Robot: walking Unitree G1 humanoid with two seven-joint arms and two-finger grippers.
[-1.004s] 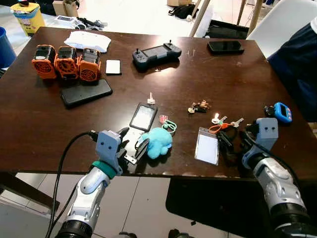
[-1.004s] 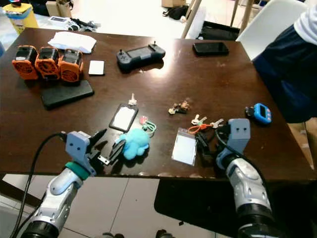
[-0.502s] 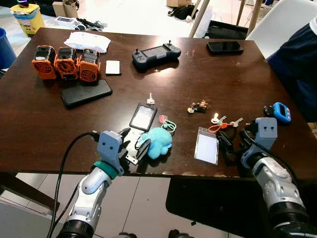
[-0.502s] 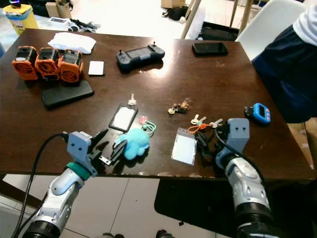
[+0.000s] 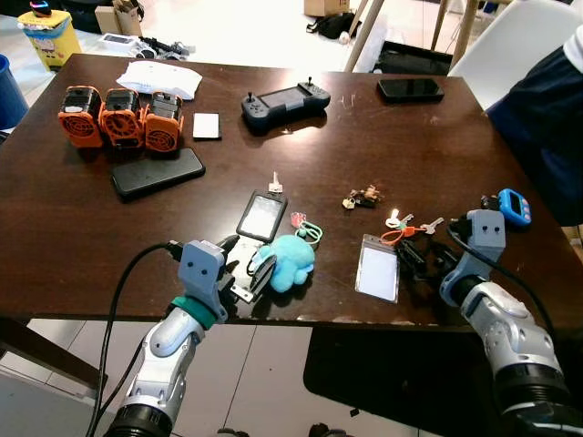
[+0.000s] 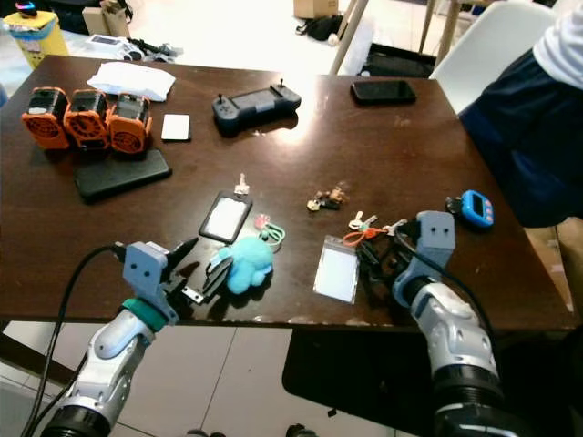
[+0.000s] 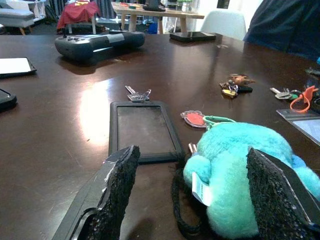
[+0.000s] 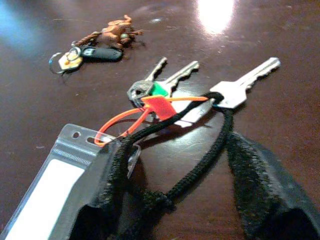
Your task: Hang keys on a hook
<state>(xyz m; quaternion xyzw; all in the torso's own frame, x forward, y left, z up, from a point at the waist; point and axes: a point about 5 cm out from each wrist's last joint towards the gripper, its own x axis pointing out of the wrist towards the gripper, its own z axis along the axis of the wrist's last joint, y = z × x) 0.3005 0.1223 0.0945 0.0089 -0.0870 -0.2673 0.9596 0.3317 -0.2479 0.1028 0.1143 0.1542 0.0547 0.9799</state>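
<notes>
Black cord [image 8: 200, 165] runs between your right pincer's [image 8: 190, 200] spread fingers, nothing clamped yet; the keys [image 8: 170, 92] lie on the desk [image 5: 364, 127] just ahead. Close carelessly and you nip the badge holder [image 8: 55, 185] too. Your left pincer [image 7: 195, 200] gapes beside the plush toy [image 7: 240, 170].

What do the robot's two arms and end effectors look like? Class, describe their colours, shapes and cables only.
Both arms are rounded silver segments with black joints. The left arm has a teal-green collar at the wrist and a thick black cable looping off it. Each wrist carries a boxy grey-blue block. The left end effector and the right end effector each have two long black fingers with rough, grainy pads.
</notes>
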